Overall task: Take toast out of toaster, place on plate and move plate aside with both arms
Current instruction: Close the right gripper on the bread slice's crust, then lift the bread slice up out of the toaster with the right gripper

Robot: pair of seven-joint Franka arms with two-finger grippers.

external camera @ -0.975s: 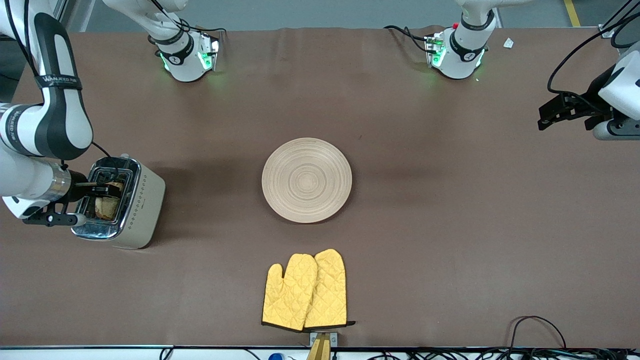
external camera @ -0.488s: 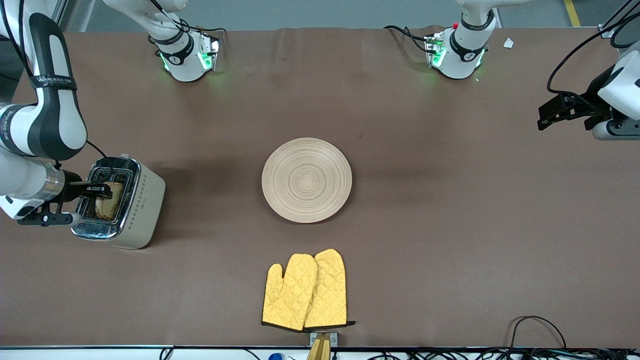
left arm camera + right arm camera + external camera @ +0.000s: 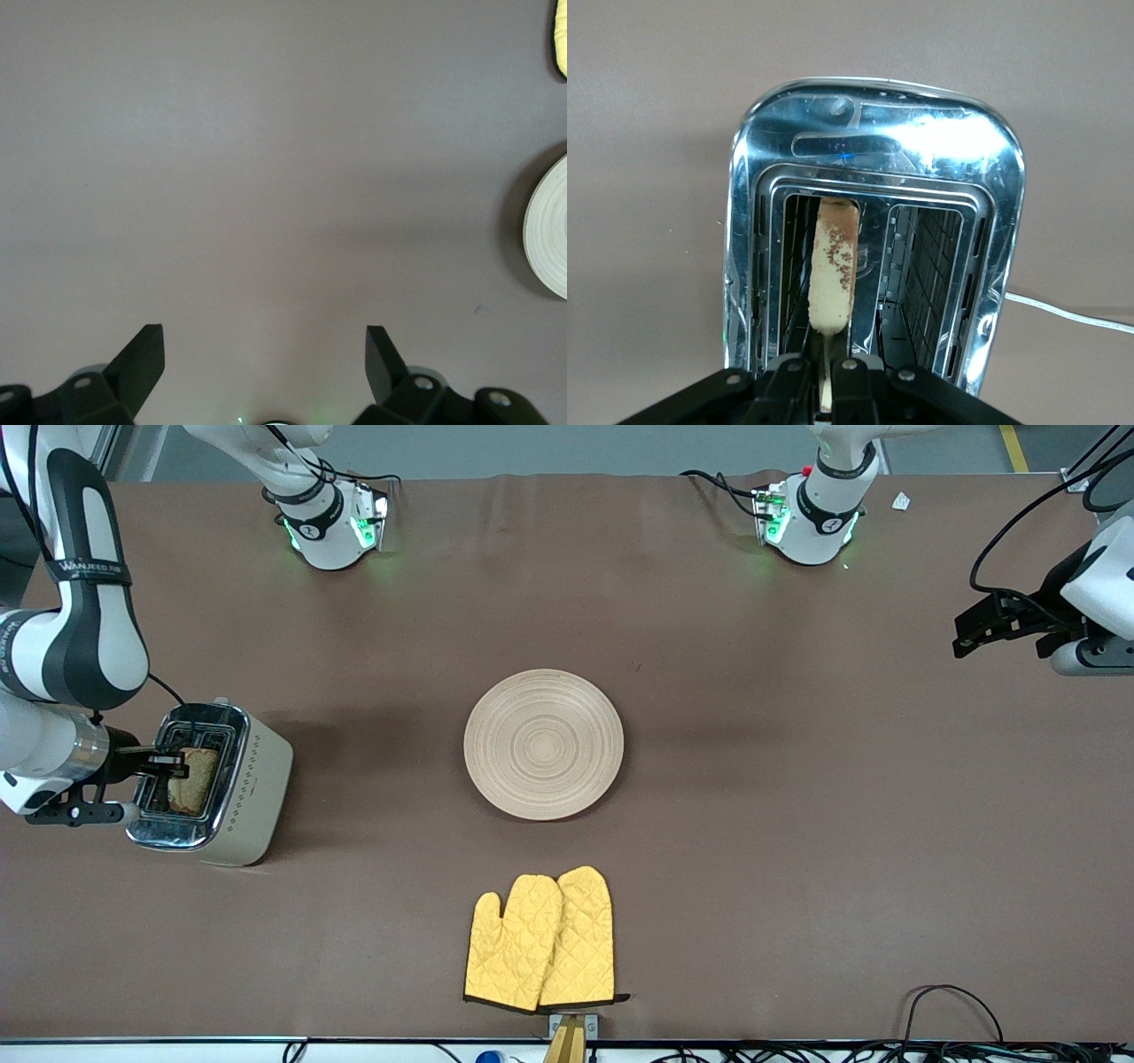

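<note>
While the left gripper (image 3: 264, 367) waits with fingers wide over bare desk (image 3: 797, 797), the right gripper (image 3: 182, 761) pinches the toast (image 3: 197, 778) upright in the toaster (image 3: 239, 797) slot, well apart from the plate (image 3: 543, 744).

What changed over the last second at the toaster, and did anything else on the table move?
The right gripper closed on the toast standing in a slot of the toaster, and its arm drew back slightly toward the right arm's end of the table. The toast now stands in the slot much as before. The left gripper stayed open, waiting over bare table. The plate and the yellow oven mitts did not move.
</note>
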